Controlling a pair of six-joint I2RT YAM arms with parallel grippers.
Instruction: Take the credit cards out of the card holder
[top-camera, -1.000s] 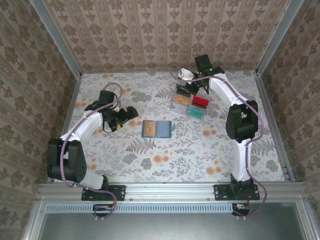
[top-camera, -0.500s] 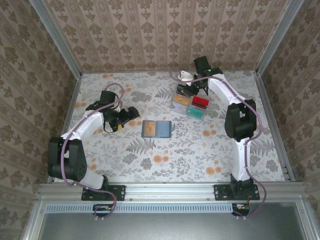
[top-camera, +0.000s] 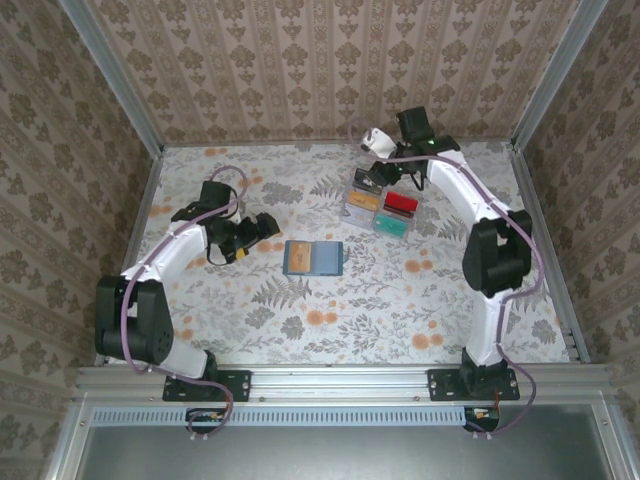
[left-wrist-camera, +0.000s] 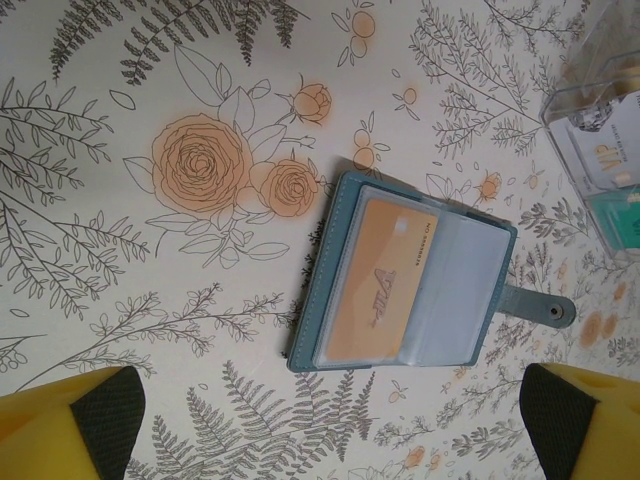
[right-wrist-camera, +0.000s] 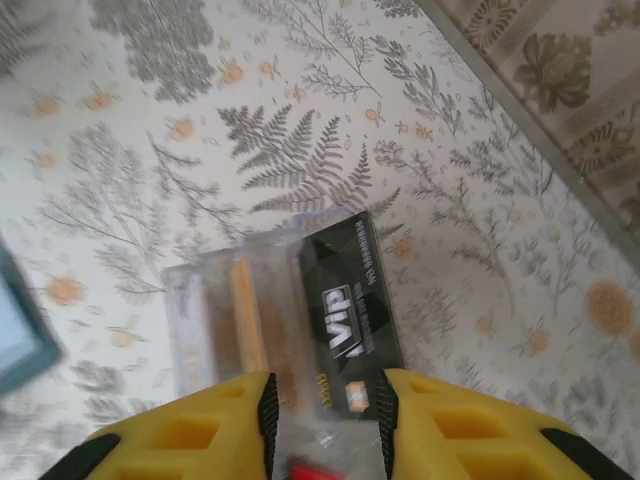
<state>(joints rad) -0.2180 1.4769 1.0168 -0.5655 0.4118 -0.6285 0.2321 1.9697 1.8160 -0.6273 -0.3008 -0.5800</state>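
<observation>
The teal card holder (top-camera: 313, 257) lies open on the floral table, its strap pointing right. An orange credit card (left-wrist-camera: 380, 280) sits in its left clear pocket. The right pocket (left-wrist-camera: 455, 290) looks pale blue, and I cannot tell if a card is in it. My left gripper (left-wrist-camera: 330, 405) hovers open just left of the card holder (left-wrist-camera: 330, 270), nothing between its yellow fingers (left-wrist-camera: 70, 425). My right gripper (right-wrist-camera: 327, 410) hangs over the clear tray (right-wrist-camera: 200, 290) at the back, its jaws apart above the near end of a black VIP card (right-wrist-camera: 350, 310), gripping nothing.
The clear compartment tray (top-camera: 380, 205) holds red (top-camera: 400, 204), teal (top-camera: 391, 225) and black cards and an orange edge (right-wrist-camera: 245, 310). Patterned walls with metal rails close in the table at the back and both sides. Open table lies in front of the card holder.
The right gripper's jaws have opened over the tray, and the right arm has swung slightly toward the back right. The left arm and card holder have stayed put.
</observation>
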